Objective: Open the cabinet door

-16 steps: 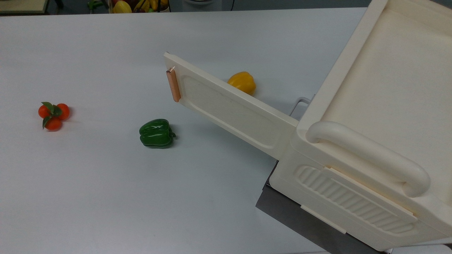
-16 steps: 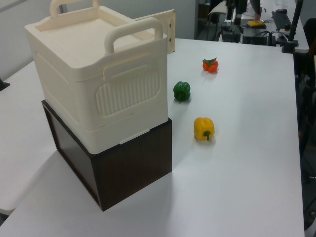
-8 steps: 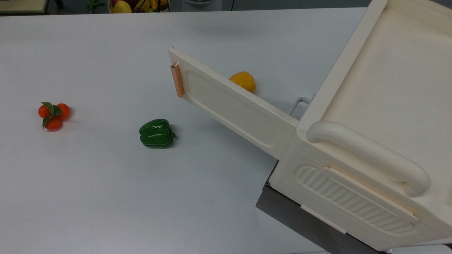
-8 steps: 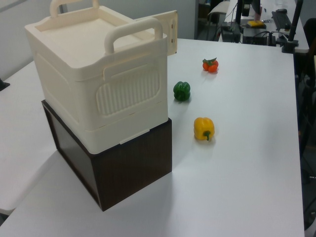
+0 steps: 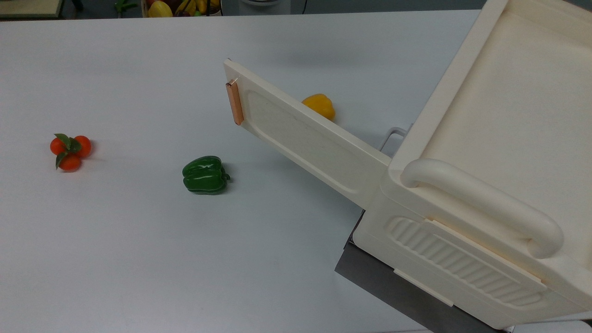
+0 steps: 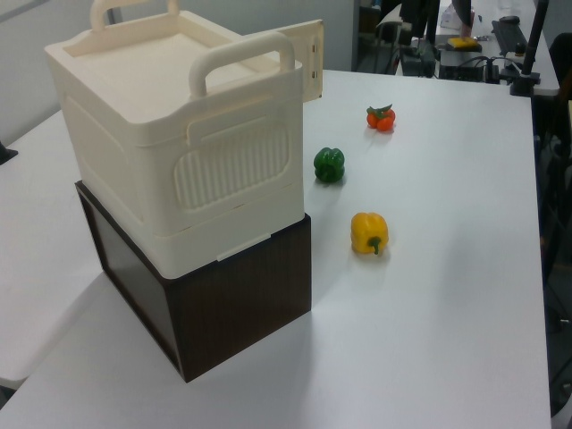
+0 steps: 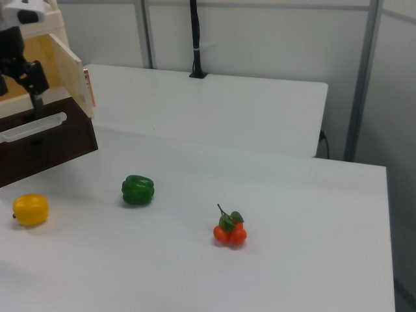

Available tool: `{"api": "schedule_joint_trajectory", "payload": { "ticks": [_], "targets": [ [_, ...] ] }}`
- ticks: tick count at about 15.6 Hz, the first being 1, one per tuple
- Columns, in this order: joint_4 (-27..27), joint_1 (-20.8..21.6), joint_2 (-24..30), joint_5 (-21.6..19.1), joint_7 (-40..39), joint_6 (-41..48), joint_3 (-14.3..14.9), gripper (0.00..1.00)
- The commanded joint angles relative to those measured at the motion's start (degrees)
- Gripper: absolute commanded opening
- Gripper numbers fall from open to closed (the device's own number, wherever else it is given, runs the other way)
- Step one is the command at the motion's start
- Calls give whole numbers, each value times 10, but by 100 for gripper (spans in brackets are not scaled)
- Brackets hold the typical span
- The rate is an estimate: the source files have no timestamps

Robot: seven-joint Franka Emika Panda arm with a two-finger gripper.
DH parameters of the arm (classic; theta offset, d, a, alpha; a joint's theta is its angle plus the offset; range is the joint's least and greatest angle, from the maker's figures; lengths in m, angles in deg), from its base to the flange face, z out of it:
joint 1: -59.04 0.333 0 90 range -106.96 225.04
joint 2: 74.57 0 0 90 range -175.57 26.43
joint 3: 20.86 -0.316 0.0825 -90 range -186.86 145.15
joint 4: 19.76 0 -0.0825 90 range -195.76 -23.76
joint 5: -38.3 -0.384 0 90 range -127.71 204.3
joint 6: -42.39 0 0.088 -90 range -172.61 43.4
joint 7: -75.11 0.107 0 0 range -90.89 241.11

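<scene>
One cabinet door (image 5: 305,138), swung wide off the cabinet (image 5: 504,138); looks light, rigid. Best hold: copper handle (image 5: 234,102) at free edge. Gripper (image 7: 29,81) near door, fingers open.

You will find no readable text, label, brand, number or sign on the large cream plastic cabinet (image 5: 490,152), on its flat cream door with the copper-coloured strip handle (image 5: 305,134), or on the white table (image 5: 115,240).
</scene>
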Motion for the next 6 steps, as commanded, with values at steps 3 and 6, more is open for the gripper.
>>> {"api": "schedule_joint_trajectory", "payload": {
  "ticks": [3, 6],
  "targets": [
    [-14, -4, -12, 33, -81, -23, 2, 100],
    [-14, -4, -11, 33, -80, -21, 2, 100]
  ]
}}
